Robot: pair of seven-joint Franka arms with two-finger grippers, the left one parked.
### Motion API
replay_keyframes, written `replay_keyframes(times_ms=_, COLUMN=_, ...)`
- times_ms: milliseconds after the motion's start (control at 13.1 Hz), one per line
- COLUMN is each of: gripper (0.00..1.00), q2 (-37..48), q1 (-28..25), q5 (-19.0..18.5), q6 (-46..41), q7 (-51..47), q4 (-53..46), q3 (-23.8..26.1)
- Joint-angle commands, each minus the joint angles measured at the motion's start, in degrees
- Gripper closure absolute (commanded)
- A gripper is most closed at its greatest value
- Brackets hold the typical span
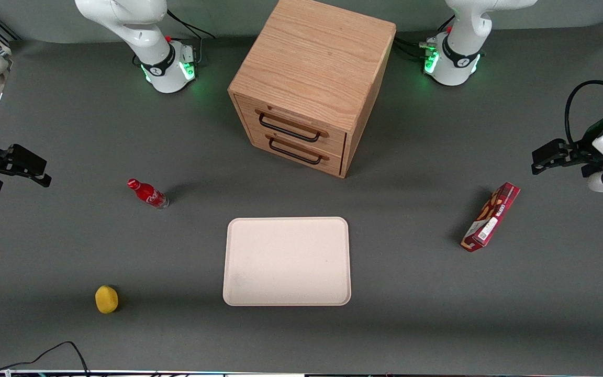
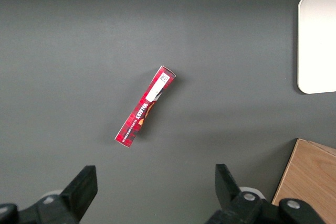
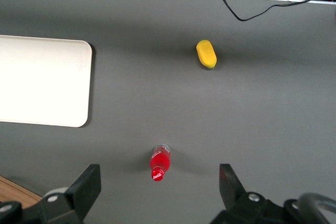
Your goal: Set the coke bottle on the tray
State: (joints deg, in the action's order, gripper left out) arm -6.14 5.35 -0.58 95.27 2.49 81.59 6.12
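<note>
Nearest the front camera, a yellow lemon (image 1: 106, 299) is sitting on the grey table, with the tray (image 1: 287, 261) beside it and the coke bottle (image 1: 147, 193) standing farther back, apart from the tray. My gripper (image 1: 19, 170) is hovering wide open at the working arm's end. From my wrist, my fingers (image 3: 89, 184) are spreading above the bottle (image 3: 159, 162).

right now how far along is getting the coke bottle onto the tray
Nothing looks done yet. The coke bottle stands on the table, apart from the tray, which holds nothing. In hand: the pincer is open and holds nothing, up at the working arm's end of the table, away from the bottle. Left: reach the bottle, grip it, carry it over and set it on the tray.
</note>
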Motion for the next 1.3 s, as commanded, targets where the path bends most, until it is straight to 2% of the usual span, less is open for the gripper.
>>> replay_keyframes(times_ms=0, gripper=0.0, q2=-0.89, q1=0.01, q5=-1.09, q6=-1.84, q7=0.67, q4=-2.13, q3=0.03)
replay_keyframes(times_ms=1220, gripper=0.0, q2=-1.68, q1=-0.08, q5=-1.17, q6=-2.54, q7=0.5, q4=-2.13, q3=0.03)
